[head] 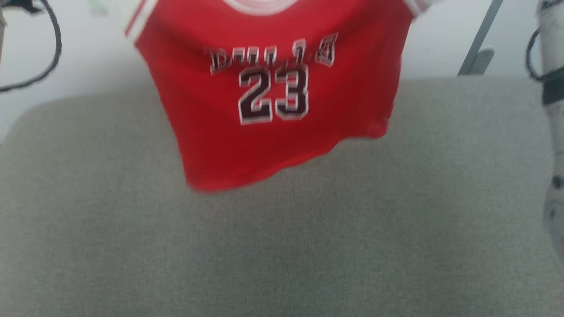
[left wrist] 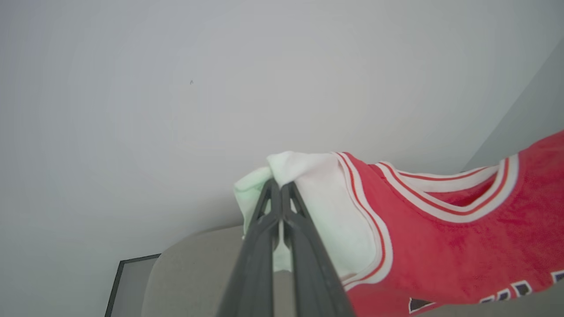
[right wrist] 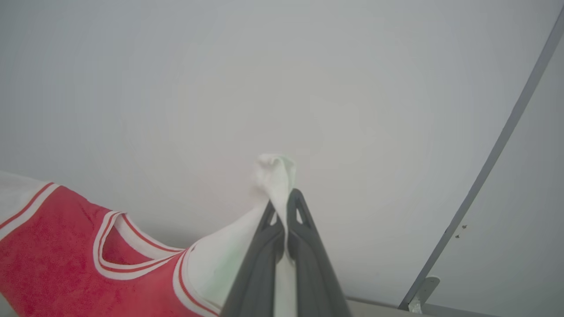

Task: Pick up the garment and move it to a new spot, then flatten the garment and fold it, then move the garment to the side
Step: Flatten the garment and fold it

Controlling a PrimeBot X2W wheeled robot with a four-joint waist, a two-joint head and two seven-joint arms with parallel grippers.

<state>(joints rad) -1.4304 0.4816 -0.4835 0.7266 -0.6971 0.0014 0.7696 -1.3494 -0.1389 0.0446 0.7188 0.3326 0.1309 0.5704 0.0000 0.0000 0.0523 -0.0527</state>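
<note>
The grey counter (head: 282,255) spans the lower head view, with a pale wall (left wrist: 176,88) behind it. The shirt (head: 207,145) hangs spread over the counter's far half, its "23" facing the camera and its hem loose and slanting; blur hides whether the hem touches the surface. A grey bar (right wrist: 498,154) leans by the wall on the right. The left hand (left wrist: 280,187) is pinched tight on one bunched white sleeve (left wrist: 317,193). The right hand (right wrist: 284,202) is clamped likewise on the other sleeve (right wrist: 275,176).
</note>
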